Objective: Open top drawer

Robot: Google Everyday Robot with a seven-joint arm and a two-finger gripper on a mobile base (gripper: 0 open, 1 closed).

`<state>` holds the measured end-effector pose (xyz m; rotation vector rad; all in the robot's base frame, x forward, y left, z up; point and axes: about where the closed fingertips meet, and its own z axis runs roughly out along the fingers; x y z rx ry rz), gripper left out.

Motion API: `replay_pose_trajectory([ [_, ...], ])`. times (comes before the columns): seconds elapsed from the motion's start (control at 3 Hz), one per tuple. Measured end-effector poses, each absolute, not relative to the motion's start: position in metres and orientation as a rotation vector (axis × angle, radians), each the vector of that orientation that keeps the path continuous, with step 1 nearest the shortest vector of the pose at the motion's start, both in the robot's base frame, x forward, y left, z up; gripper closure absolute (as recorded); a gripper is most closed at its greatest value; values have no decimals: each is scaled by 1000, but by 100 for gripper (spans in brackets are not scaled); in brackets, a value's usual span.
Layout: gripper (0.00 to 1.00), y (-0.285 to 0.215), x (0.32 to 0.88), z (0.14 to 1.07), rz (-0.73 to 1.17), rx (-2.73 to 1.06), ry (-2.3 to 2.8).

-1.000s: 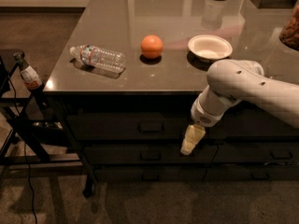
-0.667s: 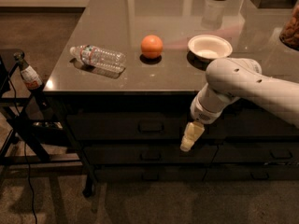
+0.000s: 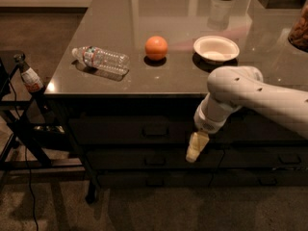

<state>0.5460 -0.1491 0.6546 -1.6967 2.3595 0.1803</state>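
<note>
Dark top drawer (image 3: 120, 129) shut, handle (image 3: 155, 131) ungrasped; claw (image 3: 196, 148) hangs low-right of it, spread or closed: cannot tell.

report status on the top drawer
gripper low, right of the top drawer handle, not on it. top drawer shut. nothing between gripper and handle.

A smooth, rounded white plastic arm (image 3: 262, 97) is showing small dark dots along its shell and narrowing to a ringed wrist (image 3: 208, 121). Its pale yellow pincer (image 3: 196, 148) is hanging below the front edge of the dark glossy surface (image 3: 120, 81).
</note>
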Motion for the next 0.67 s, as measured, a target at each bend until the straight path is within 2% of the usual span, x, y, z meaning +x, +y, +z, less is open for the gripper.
replay_pose_trajectory([
  [0.67,0,-149,529,646,199,-1755,2371],
])
